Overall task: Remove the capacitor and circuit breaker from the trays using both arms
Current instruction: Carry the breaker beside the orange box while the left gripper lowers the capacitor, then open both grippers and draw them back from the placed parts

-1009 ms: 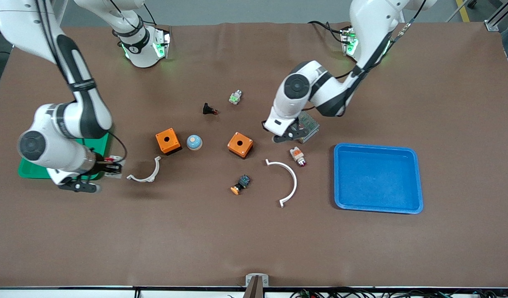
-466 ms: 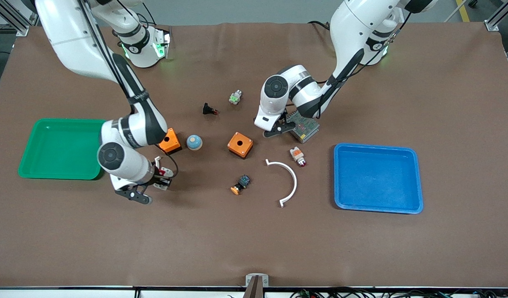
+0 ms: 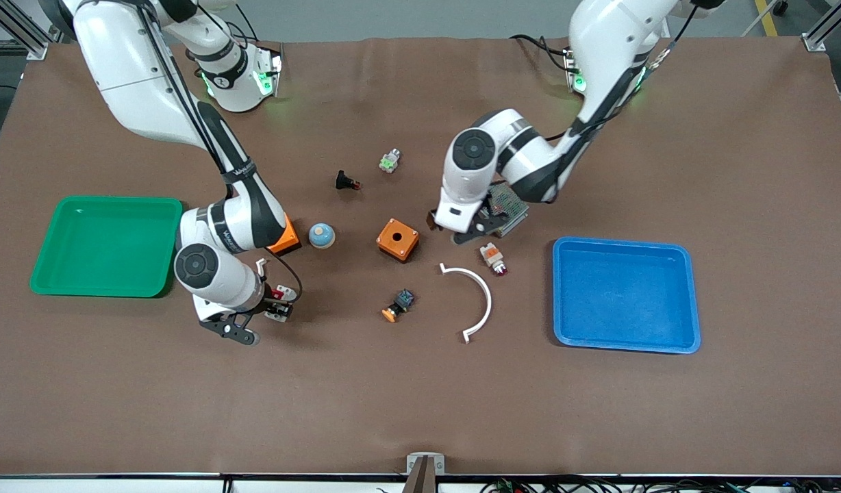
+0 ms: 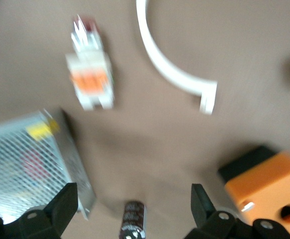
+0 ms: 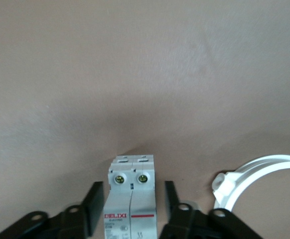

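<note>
Right gripper (image 3: 275,309) low over bare brown table (image 3: 420,397), between green tray (image 3: 47,274) and orange-tipped push button (image 3: 398,305); fingers (image 5: 92,201) either side of breaker (image 5: 131,204), slight gaps visible, breaker between them, resting on table or lifted: cannot tell. Small white clamp (image 5: 249,181) just beside breaker.

Left gripper (image 3: 455,229) above spot between orange box (image 3: 397,239) and mesh-covered power supply (image 3: 508,205); fingers (image 4: 60,206) spread wide. Capacitor (image 4: 133,219) lies on table between them, untouched. Orange-and-white part (image 3: 492,257) and large white arc (image 3: 477,291) near. Blue tray (image 3: 626,294) toward left arm's end.
</note>
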